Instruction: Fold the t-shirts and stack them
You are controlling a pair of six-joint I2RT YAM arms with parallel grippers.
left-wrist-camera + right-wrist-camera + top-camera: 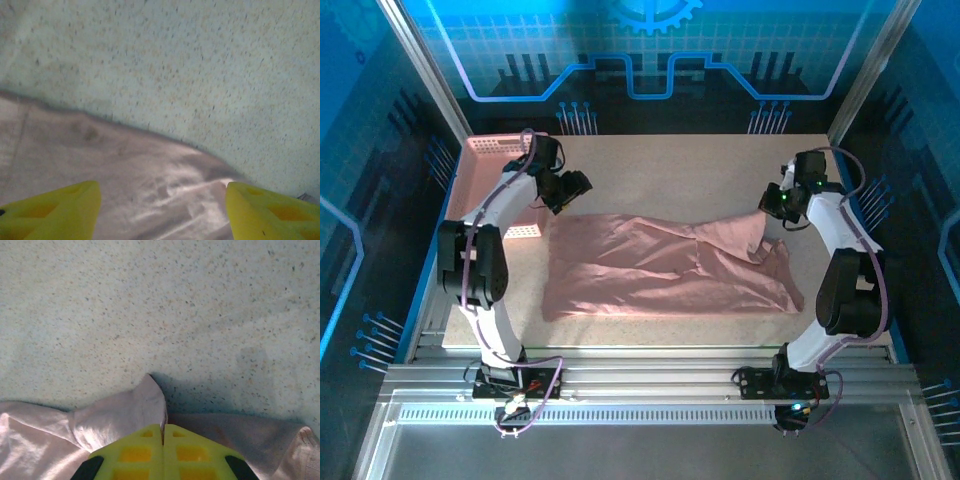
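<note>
Right claw (163, 430) pinches t-shirt (660, 265) edge; bare table (700, 170) beyond.

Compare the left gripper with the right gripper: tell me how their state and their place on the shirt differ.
The left gripper stands open, fingers wide apart; the right gripper is shut, fingers together. The left gripper is over the t-shirt at its far left corner, holding nothing; the right gripper pinches a raised peak of cloth at its far right end. Both have yellow fingers.
</note>
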